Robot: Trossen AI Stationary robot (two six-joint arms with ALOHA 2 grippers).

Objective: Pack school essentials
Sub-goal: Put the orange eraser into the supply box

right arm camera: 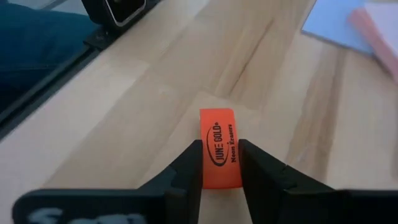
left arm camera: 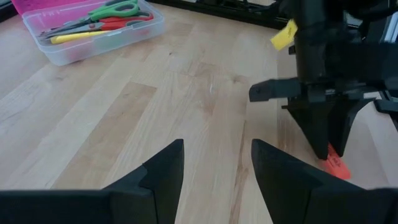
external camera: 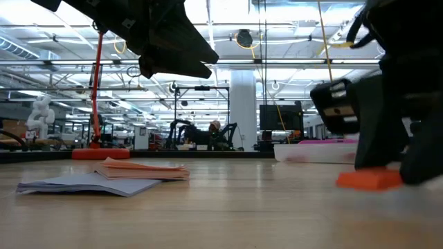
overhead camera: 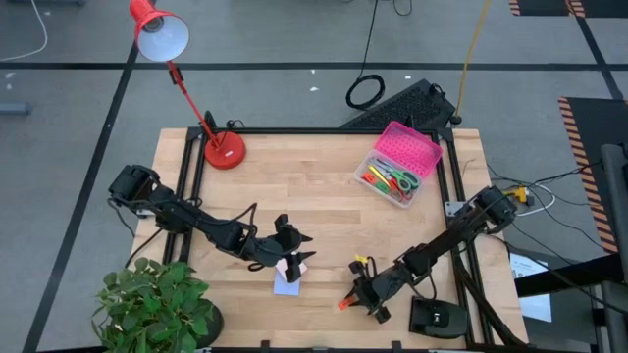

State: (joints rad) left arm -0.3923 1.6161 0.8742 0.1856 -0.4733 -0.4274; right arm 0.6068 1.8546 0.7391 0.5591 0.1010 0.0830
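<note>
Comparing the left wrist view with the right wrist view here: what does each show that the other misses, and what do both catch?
Only the left wrist view shows the clear plastic box holding the green-handled scissors, the left end effector open over bare wood, and the right arm's body.

Only the right wrist view shows the printed face of the flat orange eraser, the lavender sticky-note pad and the pink sticky-note pad.

Both show the orange eraser between the fingers of the right end effector on the wooden table.
</note>
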